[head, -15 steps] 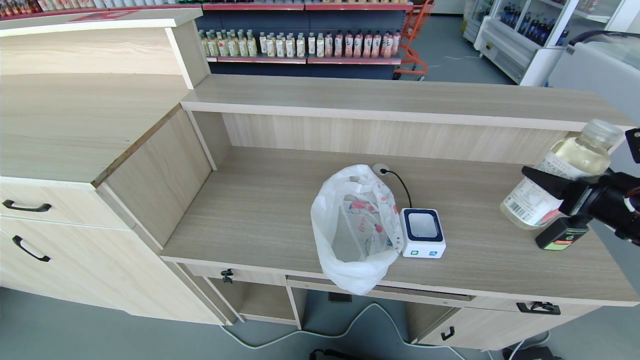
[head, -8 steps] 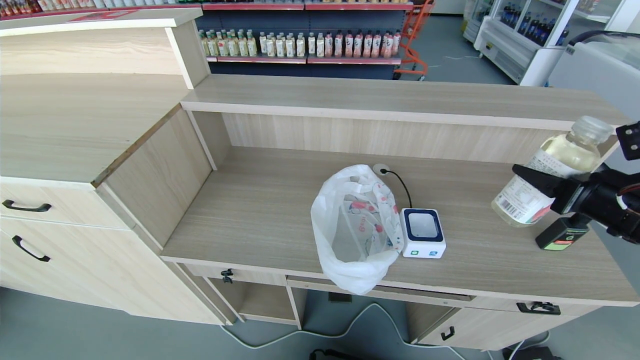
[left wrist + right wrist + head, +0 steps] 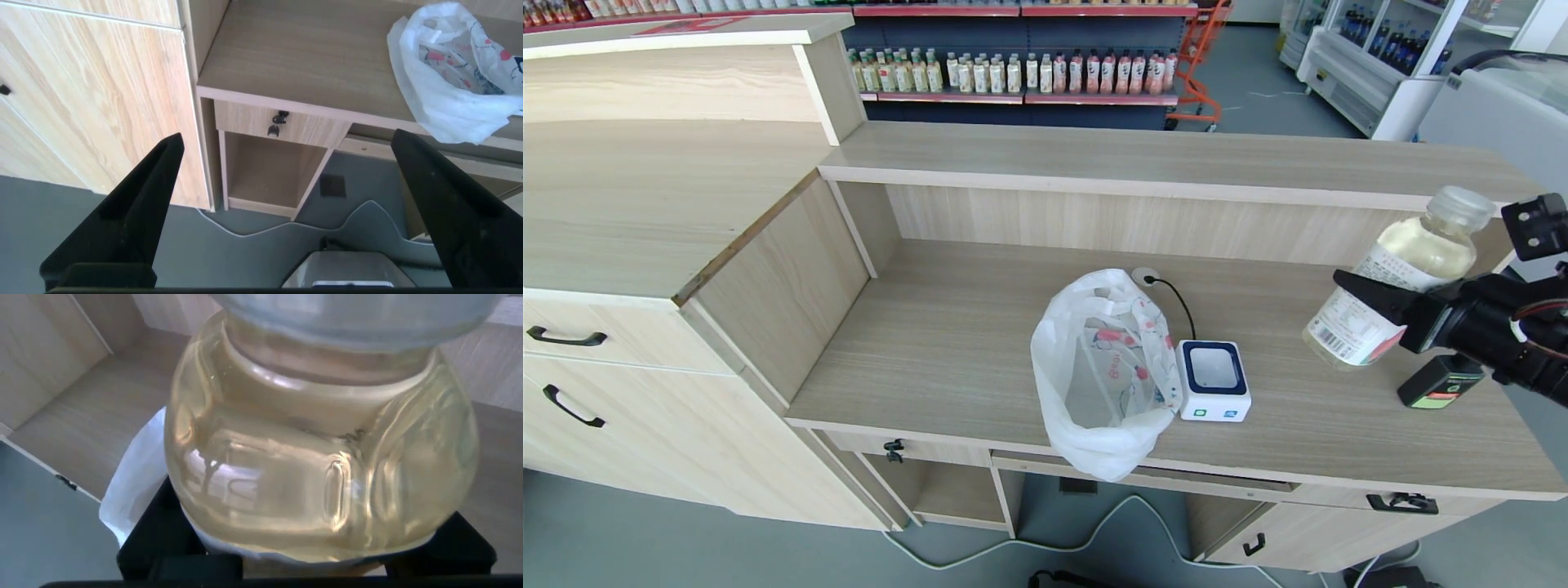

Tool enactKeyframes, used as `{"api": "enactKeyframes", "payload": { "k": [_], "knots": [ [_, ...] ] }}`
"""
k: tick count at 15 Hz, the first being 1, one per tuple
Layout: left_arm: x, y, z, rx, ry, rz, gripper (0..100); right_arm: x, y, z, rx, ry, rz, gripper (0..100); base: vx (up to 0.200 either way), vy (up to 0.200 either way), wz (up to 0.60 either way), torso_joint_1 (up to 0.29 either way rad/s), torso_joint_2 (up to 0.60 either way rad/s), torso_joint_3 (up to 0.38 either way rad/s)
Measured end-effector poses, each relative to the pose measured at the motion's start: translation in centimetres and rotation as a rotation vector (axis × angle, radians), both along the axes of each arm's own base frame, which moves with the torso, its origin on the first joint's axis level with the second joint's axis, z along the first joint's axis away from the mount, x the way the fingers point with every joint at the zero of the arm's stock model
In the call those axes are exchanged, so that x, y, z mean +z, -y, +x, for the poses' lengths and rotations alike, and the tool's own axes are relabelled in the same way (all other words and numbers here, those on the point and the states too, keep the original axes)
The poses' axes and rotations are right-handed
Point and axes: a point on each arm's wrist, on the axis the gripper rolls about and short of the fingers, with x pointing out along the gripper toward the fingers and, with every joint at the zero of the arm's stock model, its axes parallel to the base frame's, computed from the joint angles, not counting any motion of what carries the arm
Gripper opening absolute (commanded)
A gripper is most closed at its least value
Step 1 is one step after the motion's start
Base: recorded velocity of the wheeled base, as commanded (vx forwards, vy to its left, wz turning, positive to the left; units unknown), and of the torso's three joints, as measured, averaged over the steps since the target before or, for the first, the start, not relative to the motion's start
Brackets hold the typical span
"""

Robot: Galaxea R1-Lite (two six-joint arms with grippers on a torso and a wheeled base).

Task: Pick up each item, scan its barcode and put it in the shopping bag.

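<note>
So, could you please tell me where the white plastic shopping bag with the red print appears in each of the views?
Head view: the white plastic shopping bag stands open on the light wooden counter, beside the white square scanner.
Left wrist view: it slumps over the counter's front edge.
Right wrist view: a white sliver behind the clear bottle of pale liquid.
Shared landmark: that counter.

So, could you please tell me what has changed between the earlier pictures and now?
The right end effector, shut on the bottle, carried it to the robot's left, closer to the scanner. It kept its hold throughout; nothing was let go. The shopping bag, the scanner and the small dark device on the counter stayed where they were.
</note>
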Motion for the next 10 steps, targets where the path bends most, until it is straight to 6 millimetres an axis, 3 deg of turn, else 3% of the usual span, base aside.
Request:
{"api": "enactKeyframes", "payload": {
  "k": [5, 10],
  "knots": [
    [0.0, 0.0, 0.0, 0.000, 0.000, 0.000, 100, 0.3, -0.5, 0.8, 0.007, 0.106, -0.108, 0, 0.000, 0.000, 0.00, 0.000, 0.00, 0.000],
    [0.0, 0.0, 0.0, 0.000, -0.001, 0.000, 100, -1.3, 1.2, 1.8, -0.134, 0.132, -0.310, 0, 0.000, 0.000, 0.00, 0.000, 0.00, 0.000]
  ]
}}
